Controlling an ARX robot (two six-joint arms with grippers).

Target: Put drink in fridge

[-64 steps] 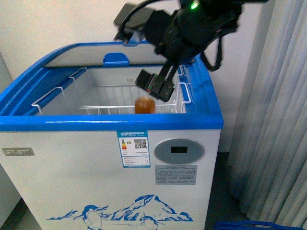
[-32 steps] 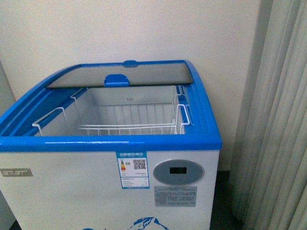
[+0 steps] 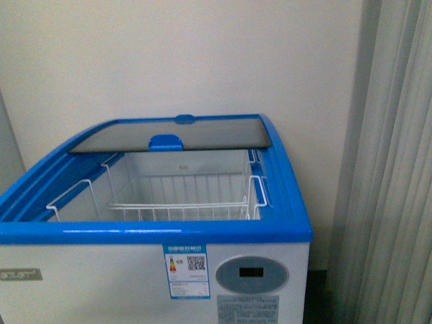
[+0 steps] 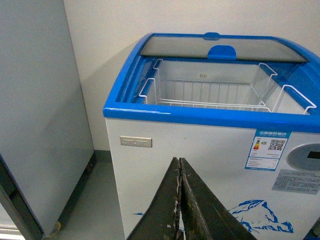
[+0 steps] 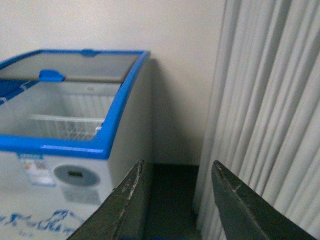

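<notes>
Front view: you see the fridge with its lid slid back; the drink isn't visible in its basket. Left wrist: left gripper jaws pressed together before the fridge. Right wrist: right gripper jaws spread beside it

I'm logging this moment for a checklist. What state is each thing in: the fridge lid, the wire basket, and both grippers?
Fridge: open on top.
Sliding glass lid: slid to the back.
Wire basket: hanging inside, no drink visible in it.
Left gripper: shut, empty.
Right gripper: open, empty.
</notes>
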